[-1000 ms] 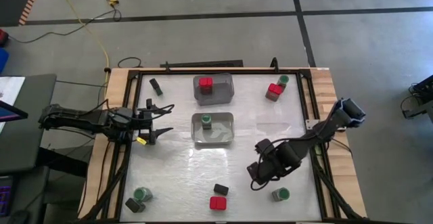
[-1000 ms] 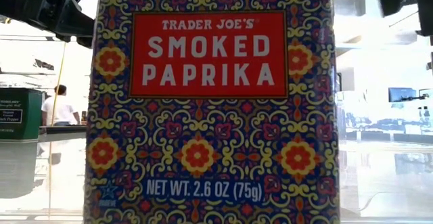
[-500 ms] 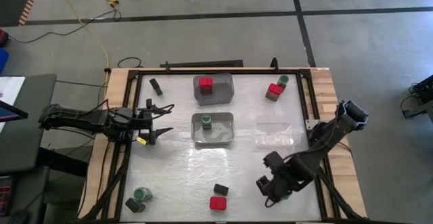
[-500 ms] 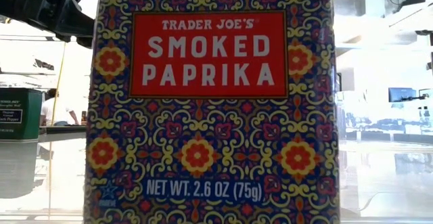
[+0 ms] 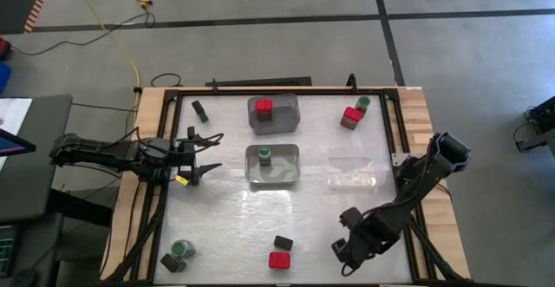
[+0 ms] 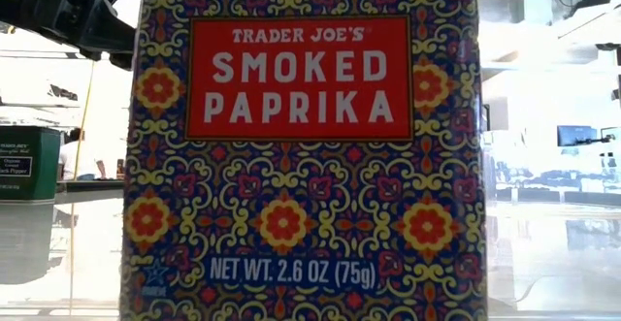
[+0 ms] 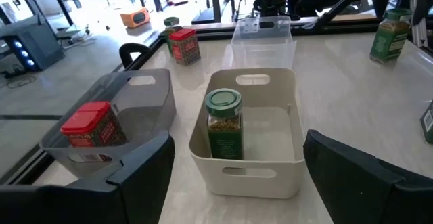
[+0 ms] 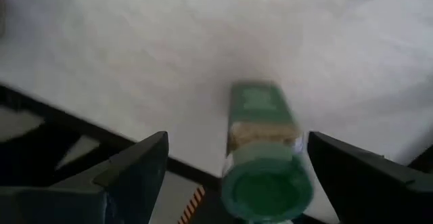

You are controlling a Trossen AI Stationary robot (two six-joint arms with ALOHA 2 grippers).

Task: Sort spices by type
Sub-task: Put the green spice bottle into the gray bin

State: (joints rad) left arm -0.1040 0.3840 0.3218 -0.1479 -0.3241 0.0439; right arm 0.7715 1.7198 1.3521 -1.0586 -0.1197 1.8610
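Observation:
My right gripper (image 5: 349, 254) hangs open near the table's near right corner, pointing down. It covers a green-lidded spice jar in the high view. The right wrist view shows that jar (image 8: 262, 146) standing between the open fingers, clear of both. My left gripper (image 5: 204, 153) waits open at the left, facing a white bin (image 7: 284, 176) with a green-lidded jar (image 7: 223, 122) and a grey bin (image 7: 145, 99) with a red-topped tin (image 7: 88, 124). Other spices stand loose on the table. One is a red-topped paprika tin (image 5: 279, 260), which fills the low view (image 6: 301, 146).
A clear bin (image 5: 355, 172) stands at the right of the middle. A red-topped tin (image 5: 351, 116) and a green jar (image 5: 362, 103) stand far right, a dark tin (image 5: 200, 109) far left. A green jar (image 5: 181, 249) and a dark tin (image 5: 171, 263) stand near left, another dark tin (image 5: 283, 243) near the middle.
My right gripper has swung toward the table's near right corner and sunk. It has tipped to point more steeply down and has come over the green-lidded jar there, staying open. The left arm has kept still.

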